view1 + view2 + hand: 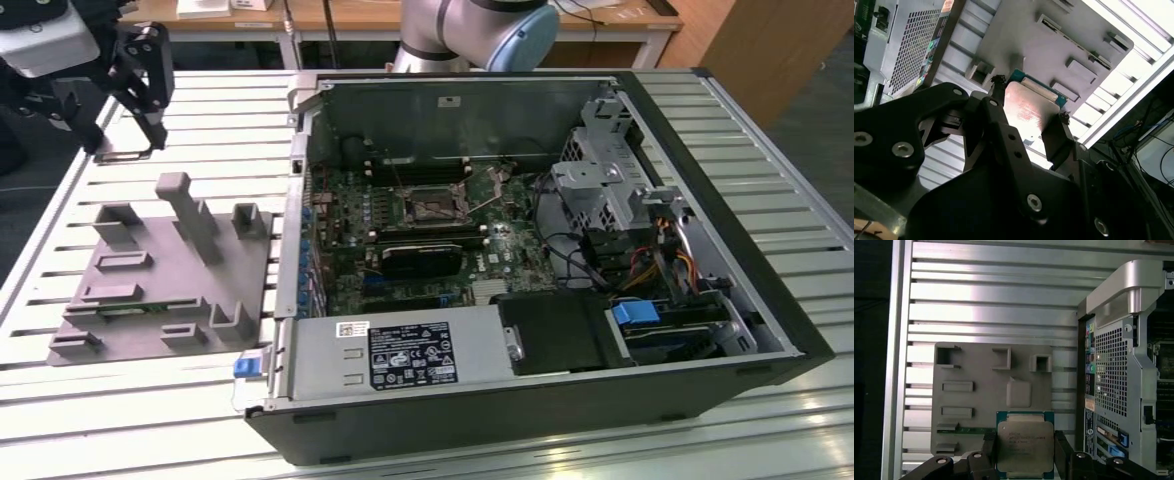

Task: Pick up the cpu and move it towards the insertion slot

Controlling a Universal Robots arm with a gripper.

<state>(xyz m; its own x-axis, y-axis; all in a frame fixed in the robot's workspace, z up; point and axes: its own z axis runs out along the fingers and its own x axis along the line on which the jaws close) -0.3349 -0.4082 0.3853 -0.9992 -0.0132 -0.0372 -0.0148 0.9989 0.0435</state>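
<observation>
The cpu (1025, 445) is a flat square chip with a silvery top and a green rim, held between my gripper's (1025, 456) two black fingers (989, 447). In the second wrist view the cpu (1026, 107) sits between the fingers (1056, 135), and my gripper (1026, 117) hangs above the grey fixture plate (1019, 45). In the exterior view my gripper (127, 148) is high at the exterior view's left, above and behind the fixture plate (160, 270). The insertion slot (434, 207), a black socket in a metal bracket, lies on the motherboard inside the open computer case (534, 250).
The fixture plate (984, 390) carries raised blocks and posts (187, 205). A black heatsink (420, 255) lies just in front of the slot. The case's perforated rear wall (1111, 375) stands between the fixture and the motherboard. Drive cages and cables (627, 230) crowd the case's right side.
</observation>
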